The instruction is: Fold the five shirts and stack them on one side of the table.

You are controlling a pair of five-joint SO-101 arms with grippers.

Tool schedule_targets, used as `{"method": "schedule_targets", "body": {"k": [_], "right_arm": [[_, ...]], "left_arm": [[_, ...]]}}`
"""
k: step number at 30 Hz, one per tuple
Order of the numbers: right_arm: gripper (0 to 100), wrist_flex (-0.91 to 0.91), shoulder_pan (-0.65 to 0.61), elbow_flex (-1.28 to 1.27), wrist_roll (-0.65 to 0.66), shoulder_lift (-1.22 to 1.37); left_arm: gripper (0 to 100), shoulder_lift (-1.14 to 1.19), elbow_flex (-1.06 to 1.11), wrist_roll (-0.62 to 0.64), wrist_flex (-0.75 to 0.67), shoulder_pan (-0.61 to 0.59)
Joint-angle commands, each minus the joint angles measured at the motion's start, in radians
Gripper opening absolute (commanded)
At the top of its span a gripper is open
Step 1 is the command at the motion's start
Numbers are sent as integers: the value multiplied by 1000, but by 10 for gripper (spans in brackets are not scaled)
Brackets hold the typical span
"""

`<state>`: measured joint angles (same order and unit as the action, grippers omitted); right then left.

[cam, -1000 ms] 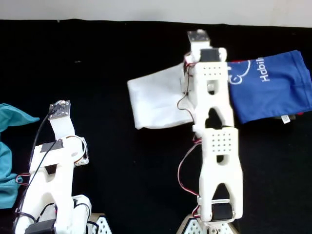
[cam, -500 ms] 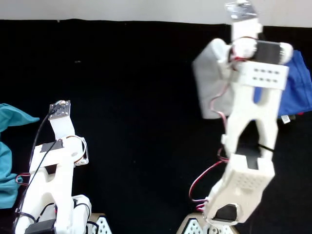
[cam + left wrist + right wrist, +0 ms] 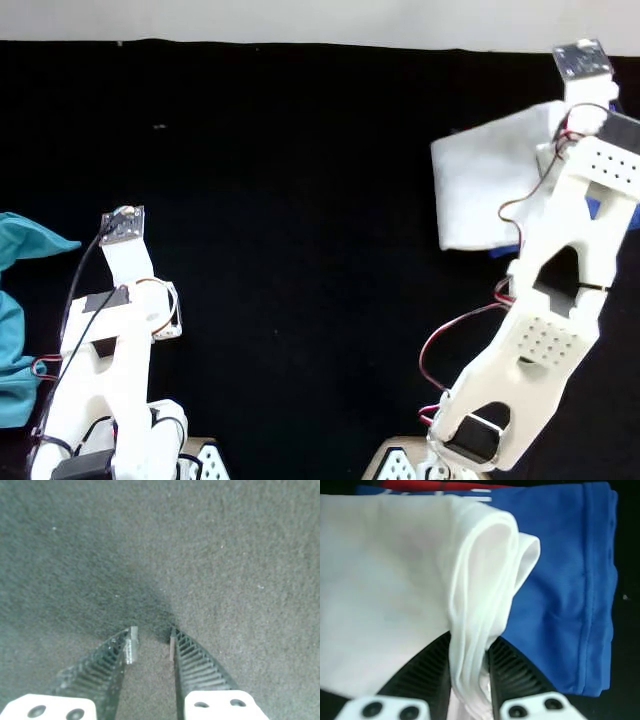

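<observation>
A folded white shirt (image 3: 490,185) hangs over the table's far right, and my right gripper (image 3: 468,672) is shut on its bunched edge (image 3: 480,605). Under it lies a folded blue shirt (image 3: 560,600), with a strip of red cloth (image 3: 430,485) showing beyond that. My right arm (image 3: 545,310) leans to the far right. A crumpled teal shirt (image 3: 15,320) lies at the table's left edge. My left gripper (image 3: 152,642) is open just above the bare black cloth, beside the teal shirt in the high view (image 3: 122,225).
The black tablecloth (image 3: 290,180) covers the whole table. A pale wall strip (image 3: 300,20) runs along the far edge. The two arm bases (image 3: 200,460) stand at the near edge.
My right arm has carried the white shirt from the table's middle to the far right, over the blue shirt. The left arm has stayed still.
</observation>
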<state>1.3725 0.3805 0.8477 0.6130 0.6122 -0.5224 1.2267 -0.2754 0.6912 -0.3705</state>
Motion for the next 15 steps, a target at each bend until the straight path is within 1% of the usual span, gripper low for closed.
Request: {"method": "schedule_targets", "body": {"k": [1,5,7,12,15], "right_arm": [[5,-18,25,61,17,-12],[5,148,-5,263,63,-8],[5,185,-15,352,78,-7],[5,180,1,404,141,-4],[5,119,31,401,161,19]], "left_arm": [[122,2,4,-9,-20,-10],[122,2,4,-9,-20,-10],[122,2,4,-9,-20,-10],[122,2,4,-9,-20,-10],[122,2,4,-9,-20,-10]]}}
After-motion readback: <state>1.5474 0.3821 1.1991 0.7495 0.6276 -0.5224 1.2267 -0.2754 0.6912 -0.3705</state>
